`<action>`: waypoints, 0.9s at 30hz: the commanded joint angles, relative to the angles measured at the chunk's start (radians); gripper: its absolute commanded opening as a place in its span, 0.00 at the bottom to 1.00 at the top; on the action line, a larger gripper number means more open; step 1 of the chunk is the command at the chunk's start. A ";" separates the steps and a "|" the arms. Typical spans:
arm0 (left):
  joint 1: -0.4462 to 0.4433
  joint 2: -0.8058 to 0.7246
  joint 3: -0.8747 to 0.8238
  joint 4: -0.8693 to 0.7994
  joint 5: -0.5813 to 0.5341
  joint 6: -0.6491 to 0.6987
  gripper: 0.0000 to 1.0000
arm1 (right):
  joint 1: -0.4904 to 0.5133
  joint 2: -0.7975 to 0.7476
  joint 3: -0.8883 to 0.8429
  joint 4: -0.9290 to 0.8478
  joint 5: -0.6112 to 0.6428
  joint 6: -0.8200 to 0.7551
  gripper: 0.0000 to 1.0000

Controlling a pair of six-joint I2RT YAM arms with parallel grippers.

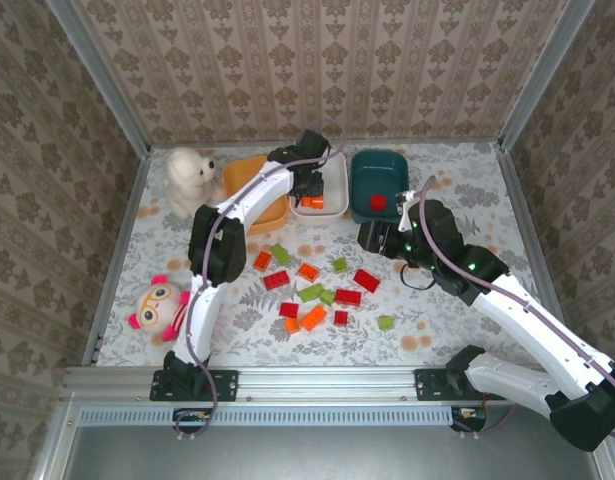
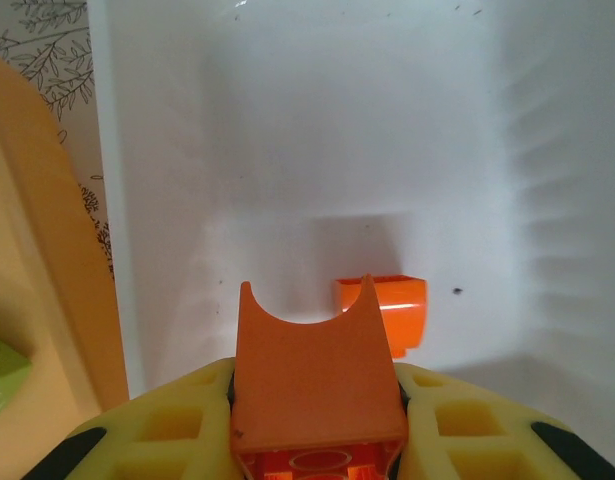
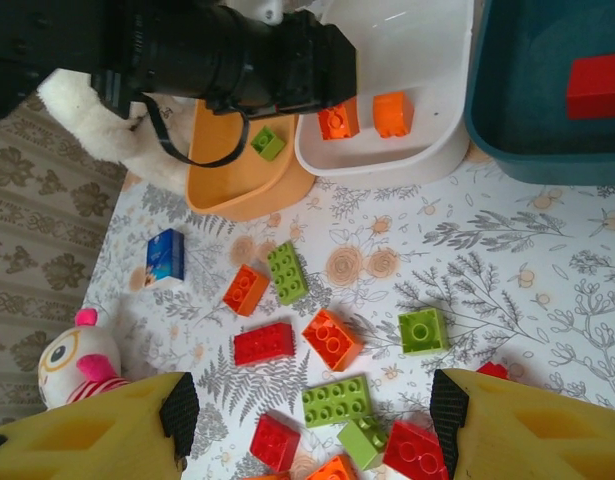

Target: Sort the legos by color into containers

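On the left side of the surface (image 1: pixel 147 220), the pink striped plush toy (image 1: pixel 159 305) lies near me and the white fluffy stuffed animal (image 1: pixel 190 180) sits farther back, just beside the orange bin (image 1: pixel 259 178). That bin holds one green brick (image 3: pixel 269 143). My left gripper (image 1: pixel 309 187) reaches over the white bin (image 1: pixel 327 208), which stands next to the orange one, and it is clamped on an orange brick (image 2: pixel 317 380), with the yellow pads (image 2: pixel 182 420) pressing on both its sides. That brick is clear of the bin floor. A second orange brick (image 2: pixel 387 310) lies on the white floor just beyond it. Nearer to me, the loose legos (image 1: pixel 317 290) in red, orange and green are scattered over the middle of the surface, some of them touching. To the right of the white bin stands the teal bin (image 1: pixel 379 165), with one red brick (image 1: pixel 378 202) inside. My right gripper (image 1: pixel 379 238) hangs just on the near side of the teal bin, its jaws spread wide with nothing between them, above the right end of the loose pile.
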 commanded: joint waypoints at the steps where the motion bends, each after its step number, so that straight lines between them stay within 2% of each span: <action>1: -0.008 0.023 0.051 -0.061 -0.042 0.027 0.24 | -0.011 -0.013 0.028 -0.033 -0.028 0.015 0.66; 7: -0.014 0.089 0.113 -0.122 -0.056 0.014 0.24 | -0.029 -0.007 0.017 -0.024 -0.044 0.018 0.66; 17: -0.017 0.109 0.100 -0.172 -0.070 -0.048 0.28 | -0.058 0.040 0.030 -0.022 -0.076 0.013 0.66; 27: -0.017 0.106 0.165 -0.189 -0.021 -0.049 0.52 | -0.062 0.074 0.056 -0.043 -0.079 -0.026 0.67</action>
